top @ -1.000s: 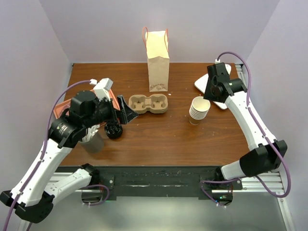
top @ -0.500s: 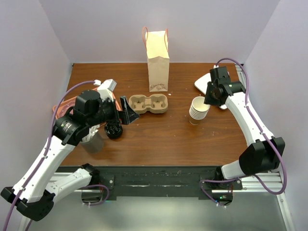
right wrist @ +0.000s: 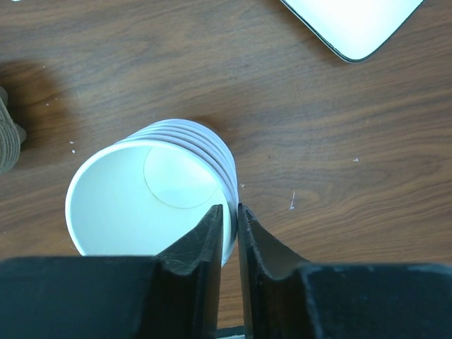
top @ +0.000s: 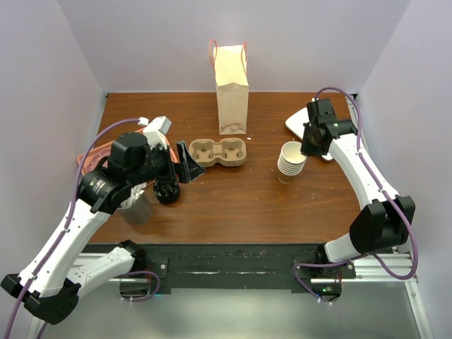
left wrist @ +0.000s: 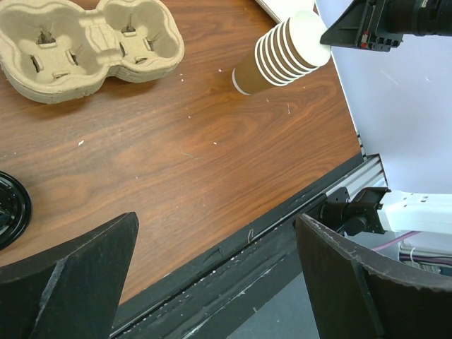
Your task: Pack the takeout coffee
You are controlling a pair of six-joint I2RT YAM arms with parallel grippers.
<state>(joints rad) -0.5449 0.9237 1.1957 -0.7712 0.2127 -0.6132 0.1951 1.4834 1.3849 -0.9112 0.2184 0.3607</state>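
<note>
No lidded takeout coffee shows in any view. A stack of lidless cream paper cups (top: 290, 162) stands right of centre; it also shows in the left wrist view (left wrist: 281, 55). My right gripper (top: 304, 147) is shut on the rim of the top cup (right wrist: 152, 198), one finger inside and one outside (right wrist: 229, 212). A loose black lid (top: 167, 191) lies on the table by my left arm and at the left edge of the left wrist view (left wrist: 8, 208). My left gripper (top: 185, 164) is wide open and empty (left wrist: 217, 219), above the table beside the lid.
A two-hole pulp cup carrier (top: 217, 152) lies mid-table in front of an upright paper bag (top: 232, 88). A white flat slab (top: 300, 126) lies at the back right. An orange tray (top: 88, 159) and a grey cup (top: 136, 209) are under my left arm.
My right gripper has moved forward and down onto the rim of the cup stack. My left gripper has kept its place and stays open.
</note>
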